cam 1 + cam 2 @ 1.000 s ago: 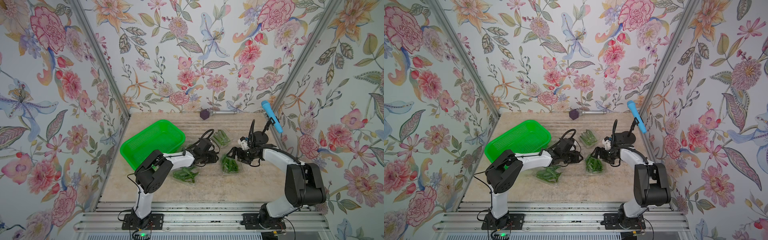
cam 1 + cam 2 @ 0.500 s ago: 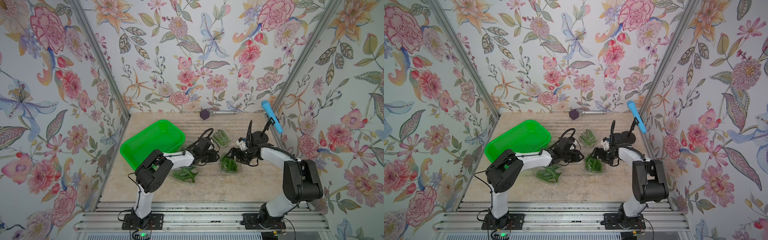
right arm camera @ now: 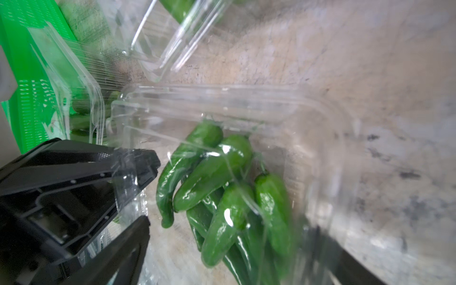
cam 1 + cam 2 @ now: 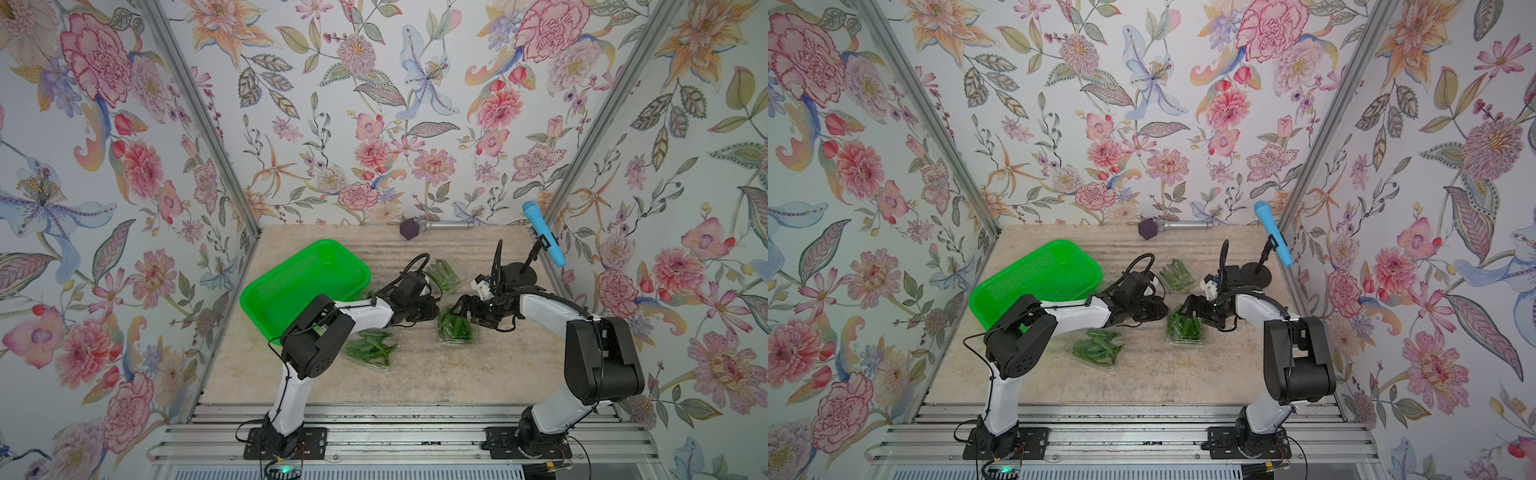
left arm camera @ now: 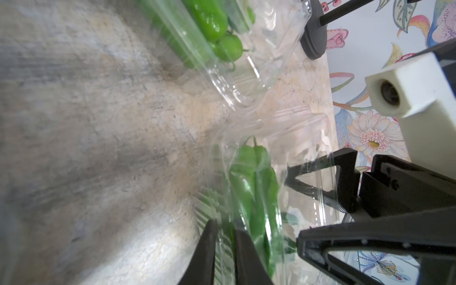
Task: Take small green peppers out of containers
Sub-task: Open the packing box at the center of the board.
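Left claw (image 5: 225, 230) pinches clear container (image 5: 308, 138) — glossy peppers (image 5: 246, 177).

Both top views are taken from high above the front edge of the table (image 4: 478, 374), facing down and toward the back wall. The table is seen from afar in the lower middle of the frame, and nearly the same scene is shown in each. The left wrist view is taken very close to the table, along the left gripper (image 5: 225, 228), facing the right gripper (image 5: 323, 197). The right wrist view faces the opposite way, equally close, toward the green basket (image 3: 24, 98). The middle container (image 3: 246, 103) is shared by all four views.
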Available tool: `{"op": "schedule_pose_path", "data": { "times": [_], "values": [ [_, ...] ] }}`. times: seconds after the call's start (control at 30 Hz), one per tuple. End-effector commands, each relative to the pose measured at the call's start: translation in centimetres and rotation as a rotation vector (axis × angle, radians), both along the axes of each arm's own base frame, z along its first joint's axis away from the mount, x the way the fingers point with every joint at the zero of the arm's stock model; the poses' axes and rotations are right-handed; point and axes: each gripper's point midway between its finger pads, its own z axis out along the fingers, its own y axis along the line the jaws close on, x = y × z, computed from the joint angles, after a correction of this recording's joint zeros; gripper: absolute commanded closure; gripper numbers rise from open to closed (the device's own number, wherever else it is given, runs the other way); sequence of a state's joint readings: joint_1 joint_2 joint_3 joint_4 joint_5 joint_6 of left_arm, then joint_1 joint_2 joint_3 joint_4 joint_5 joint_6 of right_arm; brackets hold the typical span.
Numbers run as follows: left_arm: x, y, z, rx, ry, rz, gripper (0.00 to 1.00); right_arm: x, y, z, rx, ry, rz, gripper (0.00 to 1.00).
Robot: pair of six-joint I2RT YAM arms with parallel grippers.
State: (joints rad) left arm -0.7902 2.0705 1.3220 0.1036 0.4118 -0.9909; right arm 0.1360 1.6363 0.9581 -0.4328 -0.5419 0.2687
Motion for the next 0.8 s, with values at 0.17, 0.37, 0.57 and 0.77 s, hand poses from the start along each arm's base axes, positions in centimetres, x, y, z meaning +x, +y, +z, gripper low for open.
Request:
{"op": "schedule_pose_path", "data": {
  "times": [0.17,0.37,0.57,0.77],
  "values": [
    [-0.1,0.8,0.1,0.024,0.025,0.023,1.00,1.3,-1.6,3.1,-0.012,-0.109,-0.028,0.00],
    [-0.2,2.0,-0.2,0.035,0.048,0.086,1.00,1.6,-4.2,6.5,-0.075,-0.235,-0.106,0.00],
    [-0.4,3.2,0.5,-0.018,0.080,0.191,1.00,-0.5,-3.7,7.6,-0.198,-0.287,-0.082,0.10],
    [0.0,4.5,0.6,0.010,0.082,0.262,1.00,-2.9,-0.6,7.0,-0.332,-0.294,0.020,0.29]
  ]
}}
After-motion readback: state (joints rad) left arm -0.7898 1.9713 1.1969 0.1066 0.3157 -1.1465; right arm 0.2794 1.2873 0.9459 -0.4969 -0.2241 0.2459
